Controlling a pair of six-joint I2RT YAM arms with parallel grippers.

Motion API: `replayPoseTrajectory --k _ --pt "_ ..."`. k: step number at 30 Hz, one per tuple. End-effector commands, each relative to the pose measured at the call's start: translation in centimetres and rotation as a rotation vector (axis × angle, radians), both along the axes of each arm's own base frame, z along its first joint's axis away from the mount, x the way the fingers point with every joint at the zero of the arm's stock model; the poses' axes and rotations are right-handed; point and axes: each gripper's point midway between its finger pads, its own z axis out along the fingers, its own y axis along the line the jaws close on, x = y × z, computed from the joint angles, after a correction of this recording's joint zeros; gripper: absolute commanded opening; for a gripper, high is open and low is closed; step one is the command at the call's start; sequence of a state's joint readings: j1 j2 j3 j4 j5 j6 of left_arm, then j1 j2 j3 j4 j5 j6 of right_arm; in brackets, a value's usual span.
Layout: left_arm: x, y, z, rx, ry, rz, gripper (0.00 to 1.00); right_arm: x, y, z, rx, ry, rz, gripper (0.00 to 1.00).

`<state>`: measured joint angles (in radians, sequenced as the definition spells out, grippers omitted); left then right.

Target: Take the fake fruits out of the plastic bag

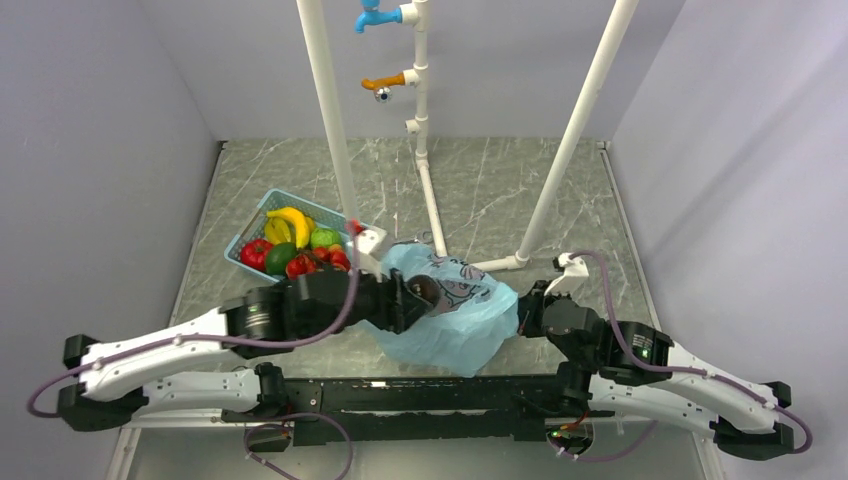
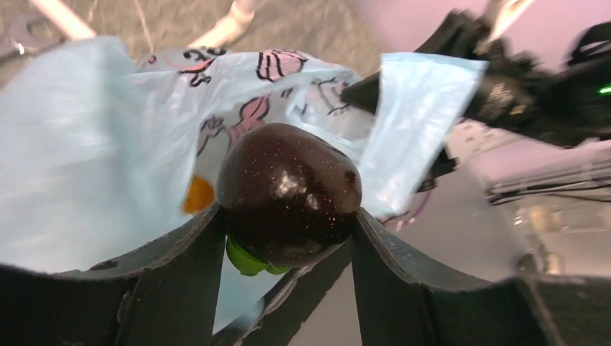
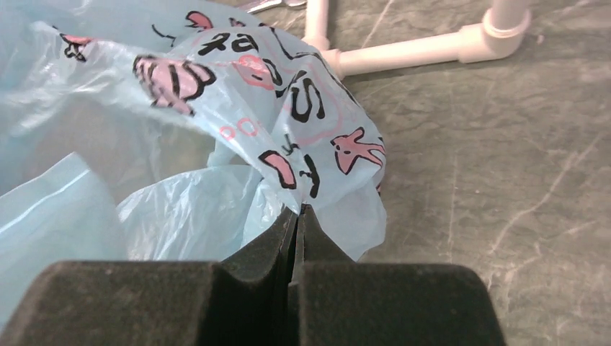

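Note:
The light-blue plastic bag (image 1: pixel 455 310) lies crumpled at the table's near middle. My left gripper (image 1: pixel 420 293) is shut on a dark brown fake fruit (image 2: pixel 288 193) with a green stem end, held at the bag's mouth. An orange piece (image 2: pixel 199 194) shows inside the bag (image 2: pixel 86 144). My right gripper (image 1: pixel 522 313) is shut on the bag's right edge (image 3: pixel 317 194); its jaws are pressed together on the thin plastic. Several other fake fruits, among them a larger red one (image 1: pixel 256 253), a dark green one (image 1: pixel 280 259) and small red ones (image 1: pixel 318 260), lie in the blue basket.
The blue basket (image 1: pixel 249 231) stands left of the bag and also holds yellow bananas (image 1: pixel 290 222). A white pipe frame (image 1: pixel 430 200) rises behind the bag, its foot (image 3: pixel 403 50) close to the bag's far side. Grey walls close in on both sides.

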<state>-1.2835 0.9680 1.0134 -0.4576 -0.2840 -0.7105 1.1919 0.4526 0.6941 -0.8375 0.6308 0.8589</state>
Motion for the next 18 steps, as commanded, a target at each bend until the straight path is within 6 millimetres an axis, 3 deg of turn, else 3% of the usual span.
replayPoseTrajectory --k 1,7,10,13,18 --pt "-0.2 2.7 5.9 -0.18 -0.104 0.008 0.05 1.3 -2.7 2.8 0.082 -0.065 -0.165 0.0" --pt "1.5 10.0 8.0 -0.217 -0.139 0.236 0.0 2.6 -1.7 10.5 0.17 -0.272 -0.105 0.0" --pt "2.4 14.0 7.4 -0.199 -0.137 0.379 0.0 3.2 -0.8 14.0 0.139 -0.333 -0.089 0.0" --pt "3.1 17.3 5.3 -0.101 -0.114 0.505 0.0 3.6 0.7 17.3 0.129 -0.392 -0.039 0.0" --pt "3.6 19.1 3.8 0.033 -0.102 0.583 0.0 3.8 3.0 20.2 0.113 -0.446 0.041 0.0"
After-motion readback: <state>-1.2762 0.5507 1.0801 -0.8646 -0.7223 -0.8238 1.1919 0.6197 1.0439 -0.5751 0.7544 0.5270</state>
